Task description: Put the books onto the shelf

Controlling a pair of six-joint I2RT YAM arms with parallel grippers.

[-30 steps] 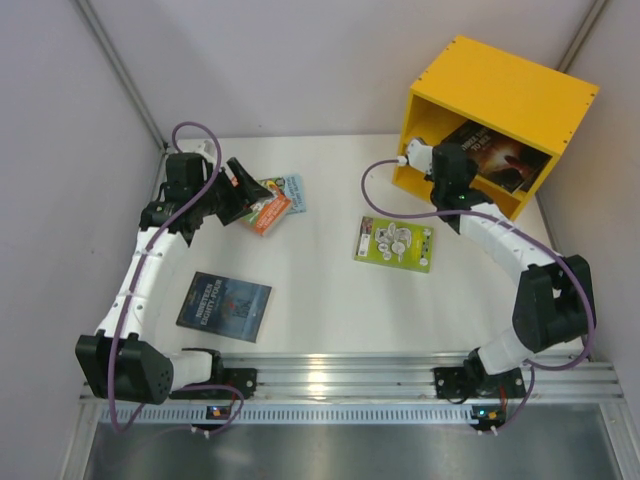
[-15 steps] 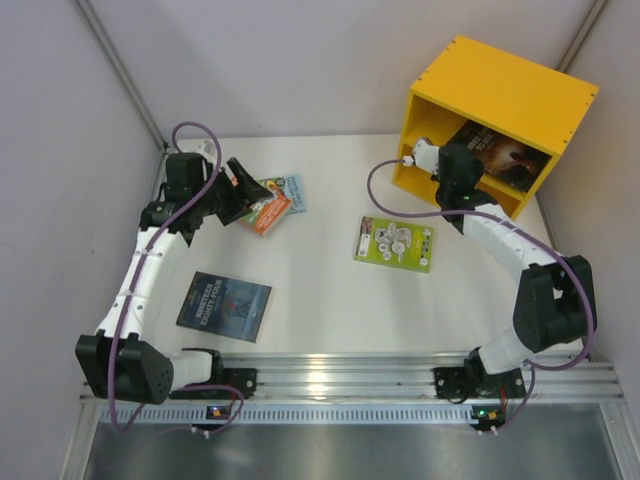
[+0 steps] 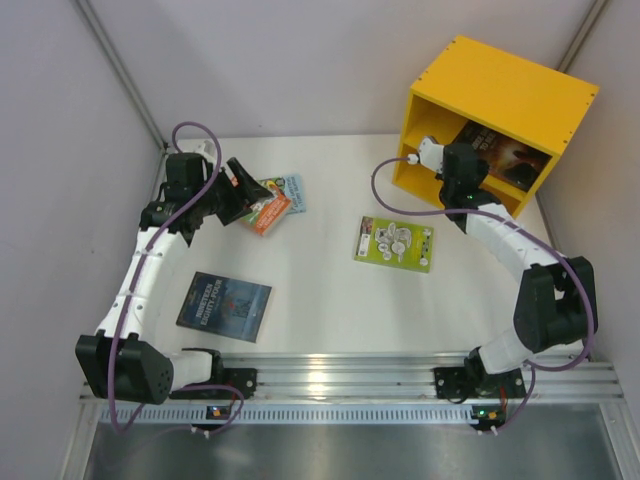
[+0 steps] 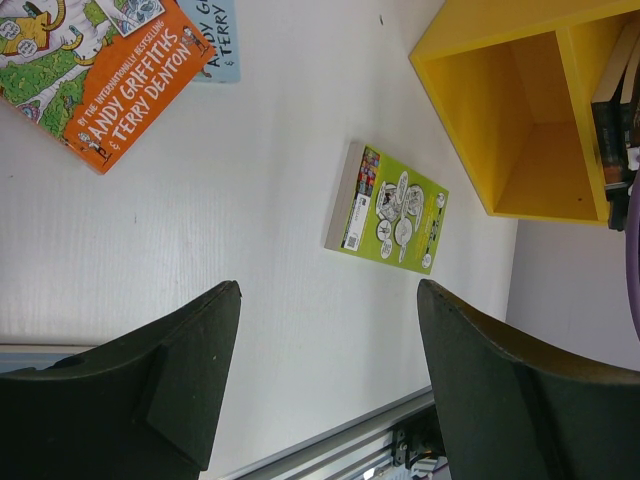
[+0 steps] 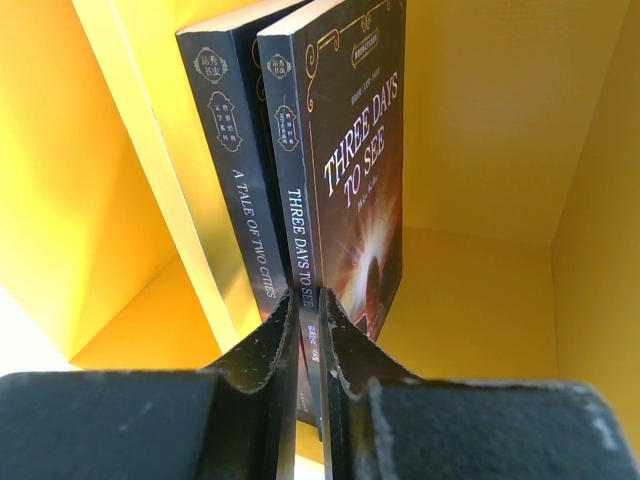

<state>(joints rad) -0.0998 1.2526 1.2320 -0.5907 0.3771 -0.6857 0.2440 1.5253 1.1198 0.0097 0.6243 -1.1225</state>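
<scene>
**Top external view.** Shows the yellow shelf (image 3: pixel 500 90) at the far right of the white tabletop (image 3: pixel 320 290), open front turned toward the arms. Places the right hand (image 3: pixel 472 160) at that opening, against a dark book (image 3: pixel 505 150) with a reddish glow that leans inside. Cannot tell from here which compartment. Shows four more books lying flat on the tabletop:
- a lime green book (image 3: pixel 394 243) near the middle
- a blue-grey book (image 3: pixel 224 305) near the left arm, lettering too small to read
- an orange-red book (image 3: pixel 266 208) at far left
- a light blue book (image 3: pixel 293 188), partly under the orange-red book

Places the left hand (image 3: pixel 243 192) just beside the orange-red book.

**Left wrist view.** Shows the left hand spread wide, nothing between its fingers (image 4: pixel 190 370). Reads on the orange-red book: "BY THE INTERNATIONALLY BESTSELLING ANDY GRIFFITHS & TERRY DENTON". Shows only a corner of the light blue book, with "& TERRY" legible.

**Right wrist view.** Shows the right hand pinched almost closed on the spine of the dark book. Reads "THREE DAYS TO SEE" on both spine and front cover. Shows a second dark book (image 5: pixel 240 200) touching alongside, spine lettered "A TALE OF TWO CITIES". Carries small characters at the top of both spines, too small to read. Shows yellow shelf walls around both books.
</scene>
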